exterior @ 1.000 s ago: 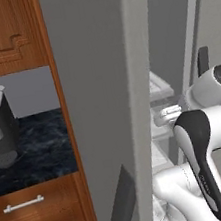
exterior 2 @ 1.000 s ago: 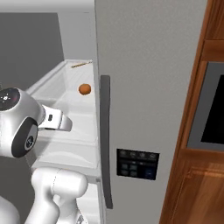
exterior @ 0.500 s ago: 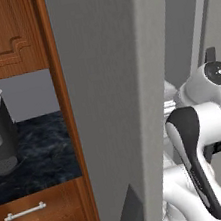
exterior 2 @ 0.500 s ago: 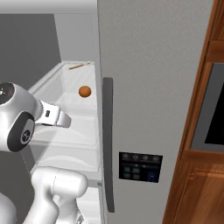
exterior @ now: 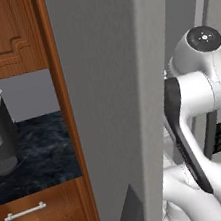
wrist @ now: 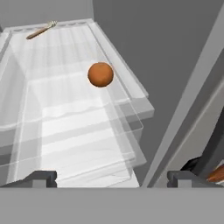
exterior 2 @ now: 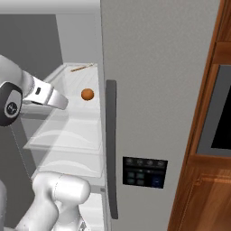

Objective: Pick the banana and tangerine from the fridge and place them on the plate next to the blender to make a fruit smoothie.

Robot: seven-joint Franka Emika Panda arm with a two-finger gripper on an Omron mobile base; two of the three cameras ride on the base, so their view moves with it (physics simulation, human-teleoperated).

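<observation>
Tangerine [wrist: 100,74] upper centre of hand view, alone on white fridge shelf [wrist: 65,113]; also upper left of right base view [exterior 2: 87,94]. Likely light, firm, round, prone to roll; best pinched across middle. Thin brown stick-like item [wrist: 40,30] at shelf back, top left, well apart. Grey fridge door [exterior 2: 153,90] right. Tool [wrist: 111,178] spread wide, empty. Path appears unobstructed.

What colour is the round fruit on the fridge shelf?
Brownish orange; the round fruit shows best in the hand view.

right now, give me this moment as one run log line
fridge open | tangerine on shelf | claw open, empty, short of it
</observation>
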